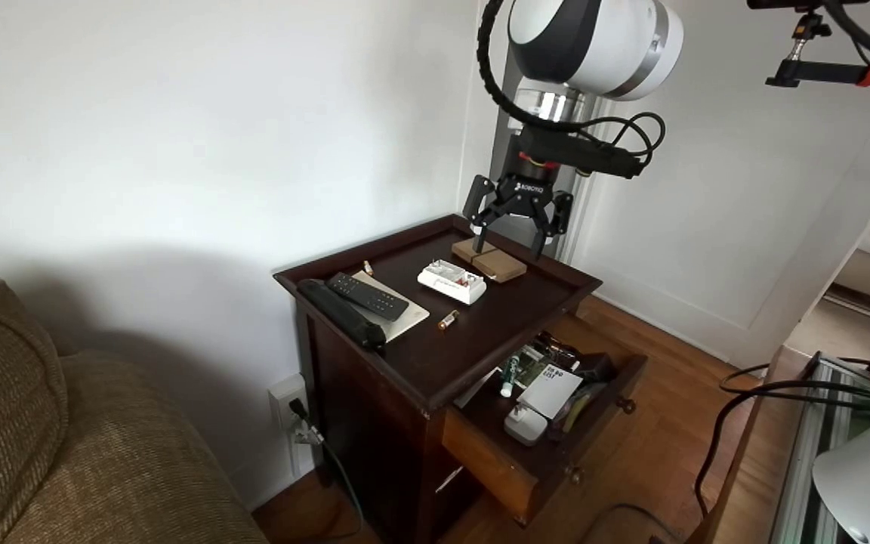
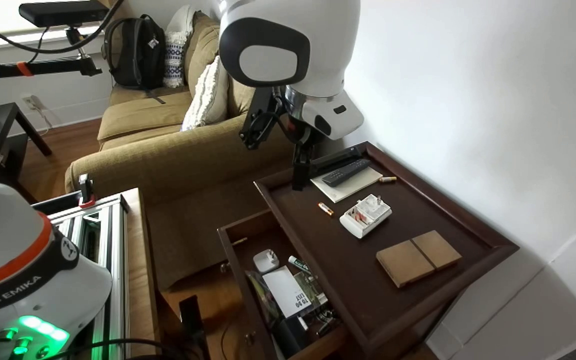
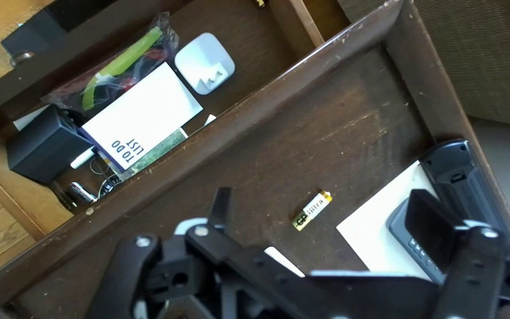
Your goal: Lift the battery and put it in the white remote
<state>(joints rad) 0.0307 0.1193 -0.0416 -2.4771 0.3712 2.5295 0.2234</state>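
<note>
My claw (image 1: 508, 246) hangs wide above the counter (image 2: 324, 245). One battery (image 3: 311, 210) lies near the white remote (image 2: 366, 216), whose compartment stands open; another battery (image 2: 387, 179) rests near the black remote (image 2: 346, 173).

Dk tbl (image 2: 358, 272) holds wht remote (image 2: 368, 214), 2 batts (image 2: 326, 209), tan obj (image 2: 407, 261), pad (image 2: 352, 184), blk device (image 2: 338, 159).
</note>
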